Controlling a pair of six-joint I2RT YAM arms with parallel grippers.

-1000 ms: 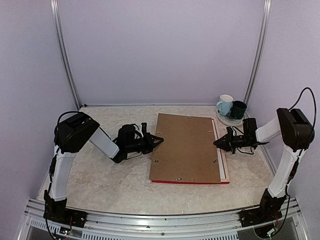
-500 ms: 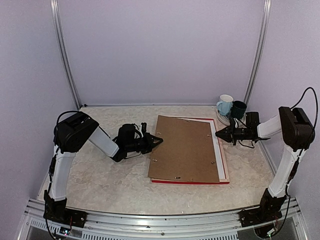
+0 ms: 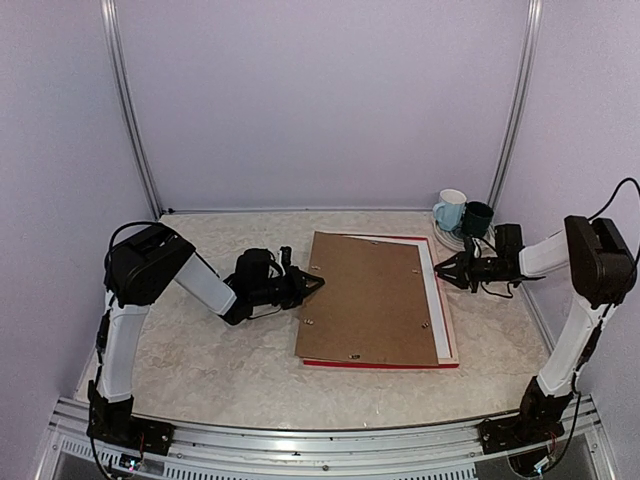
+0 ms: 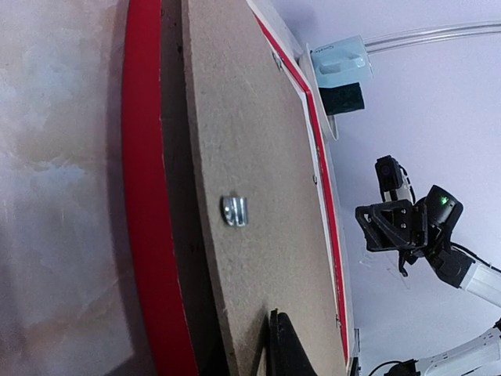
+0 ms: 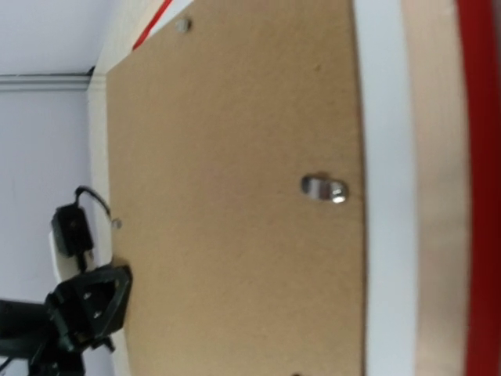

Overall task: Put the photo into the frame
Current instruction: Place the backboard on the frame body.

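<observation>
Grip, left: the left end effector (image 3: 318, 283) is closed, its tips at the left edge of the backing board (image 3: 368, 298). Whether it pinches that edge cannot be told. One dark finger (image 4: 283, 345) shows low in the left wrist view, against the board's rim.
Grip, right: the right end effector (image 3: 437, 270) hovers just beside the right side of the frame (image 3: 380, 363), tips pointing at it. How far its jaws stand apart cannot be told, and nothing shows between them.
Backing board: brown, tilted on the frame and slightly askew. Its left edge overhangs the frame's left side, and a small metal clip (image 4: 235, 211) sits on it.
White mat: a narrow strip (image 3: 431, 290) lies bare along the board's right edge, with pale wood beside it.
Frame: lies flat on the bench (image 3: 220, 350), right of centre. Its red edge shows along the near side and at the far right corner.
Photo: hidden in every view.
Far right corner: a pale mug (image 3: 450, 209) and a dark green mug (image 3: 477, 218) stand together on a plate (image 3: 455, 240), behind the right arm's wrist.
</observation>
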